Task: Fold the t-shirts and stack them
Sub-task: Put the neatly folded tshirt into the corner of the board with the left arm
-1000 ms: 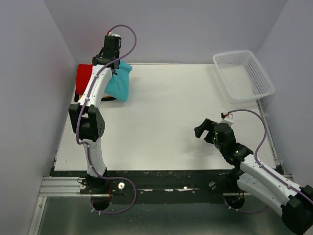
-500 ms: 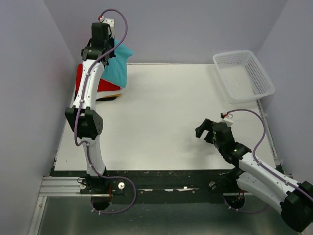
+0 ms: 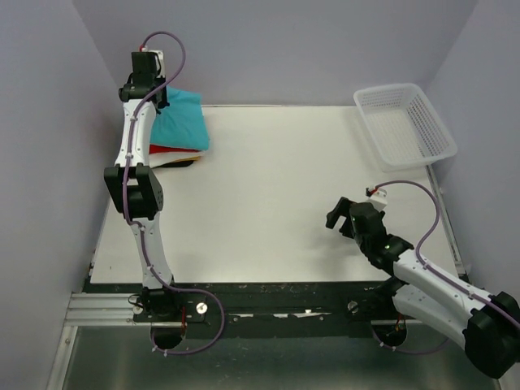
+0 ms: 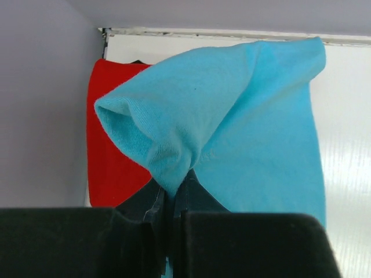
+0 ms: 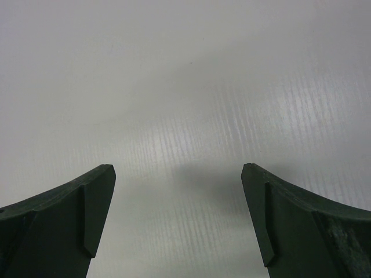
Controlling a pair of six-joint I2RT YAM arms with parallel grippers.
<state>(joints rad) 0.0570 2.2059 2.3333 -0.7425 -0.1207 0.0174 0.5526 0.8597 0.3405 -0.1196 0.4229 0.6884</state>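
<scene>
The task looks close to done. At the far left corner of the desk (image 3: 276, 195), the turquoise t-shirt (image 3: 180, 122) drapes over the stack of folded t-shirts (image 3: 172, 152), red uppermost. The left end effector (image 4: 172, 194) is pinched shut on a bunched corner of the turquoise cloth, so laying it flat and letting go seems to remain. The right end effector (image 5: 178, 214) gapes wide, holding nothing, over bare desk.

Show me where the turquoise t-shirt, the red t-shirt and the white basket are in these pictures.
turquoise t-shirt (image 4: 261, 133), left wrist view, flat cloth right of the pinched fold.
red t-shirt (image 4: 107, 156), left wrist view, its bare left part.
white basket (image 3: 405, 128), top view, its bare mesh floor.
</scene>
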